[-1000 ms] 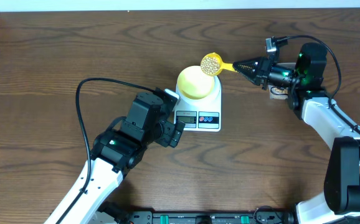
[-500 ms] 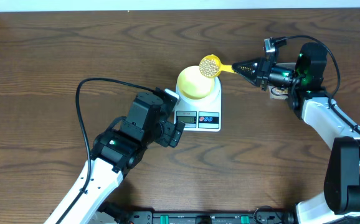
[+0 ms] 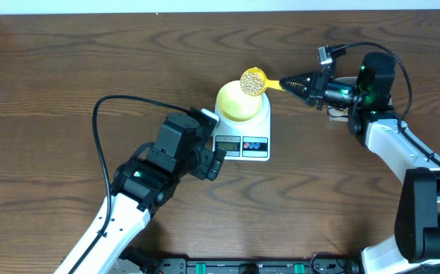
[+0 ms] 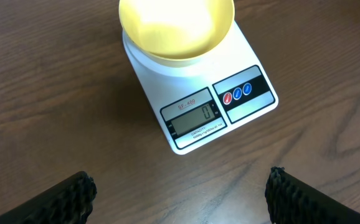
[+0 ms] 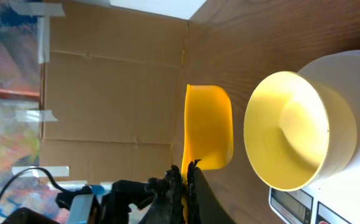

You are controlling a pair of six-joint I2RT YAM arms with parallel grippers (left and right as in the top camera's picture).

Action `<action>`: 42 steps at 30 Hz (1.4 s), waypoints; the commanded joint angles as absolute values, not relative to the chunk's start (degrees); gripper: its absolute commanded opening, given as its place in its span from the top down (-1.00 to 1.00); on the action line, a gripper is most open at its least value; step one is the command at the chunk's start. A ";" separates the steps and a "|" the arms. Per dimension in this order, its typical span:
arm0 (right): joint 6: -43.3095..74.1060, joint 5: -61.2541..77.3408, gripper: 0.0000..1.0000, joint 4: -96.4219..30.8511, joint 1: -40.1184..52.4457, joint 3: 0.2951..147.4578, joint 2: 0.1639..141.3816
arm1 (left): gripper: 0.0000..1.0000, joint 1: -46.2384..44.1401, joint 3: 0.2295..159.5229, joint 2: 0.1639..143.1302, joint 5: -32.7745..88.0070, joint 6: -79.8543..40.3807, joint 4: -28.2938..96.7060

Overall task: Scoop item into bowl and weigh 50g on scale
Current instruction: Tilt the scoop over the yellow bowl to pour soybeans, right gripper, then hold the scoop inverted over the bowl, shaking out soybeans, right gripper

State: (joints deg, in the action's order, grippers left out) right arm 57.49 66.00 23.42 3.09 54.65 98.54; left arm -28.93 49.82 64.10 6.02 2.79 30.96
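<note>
Wood-grain table (image 3: 52, 76) mid-frame: with right gripper (image 3: 287, 82) clamped on yellow scoop (image 3: 274, 84) of beans (image 3: 253, 81) at upper-right rim of bowl (image 3: 237, 105) on scale (image 3: 259, 123), tip slowly, watching display (image 4: 195, 117); leave left gripper (image 3: 211, 140) wide open, lower left.

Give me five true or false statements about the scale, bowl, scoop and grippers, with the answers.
1. The bowl sits on the scale. True.
2. The display reads fifty. False: it reads zero.
3. The right gripper is shut on the yellow scoop, which carries beans. True.
4. The left gripper clamps the bowl. False: it is open, short of the scale, holding nothing.
5. The bowl is full of beans. False: it looks empty.
</note>
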 commanded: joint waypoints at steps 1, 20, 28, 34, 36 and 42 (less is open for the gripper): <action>53.76 64.51 0.98 23.55 4.51 54.61 99.02 | -0.78 -28.69 49.82 64.42 5.52 2.31 30.76; 41.85 58.41 0.98 22.92 5.74 54.61 99.02 | -0.79 -28.69 49.82 64.42 5.52 2.28 30.76; 34.15 58.41 0.98 22.92 5.74 54.61 99.02 | -0.78 -28.69 49.82 64.42 5.52 2.31 30.76; 28.51 58.41 0.98 22.92 6.24 54.61 99.02 | -0.78 -28.69 49.82 64.42 5.52 2.31 30.76; 26.79 58.41 0.98 22.94 6.57 54.61 99.02 | -0.78 -28.69 49.82 64.42 5.52 2.31 30.76; 22.72 58.41 0.98 22.92 7.51 54.61 99.02 | -0.79 -28.69 49.82 64.42 5.50 2.31 30.76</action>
State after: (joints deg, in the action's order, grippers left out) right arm 27.14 58.22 22.76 6.76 54.65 98.54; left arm -28.93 49.82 64.10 6.02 2.79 30.96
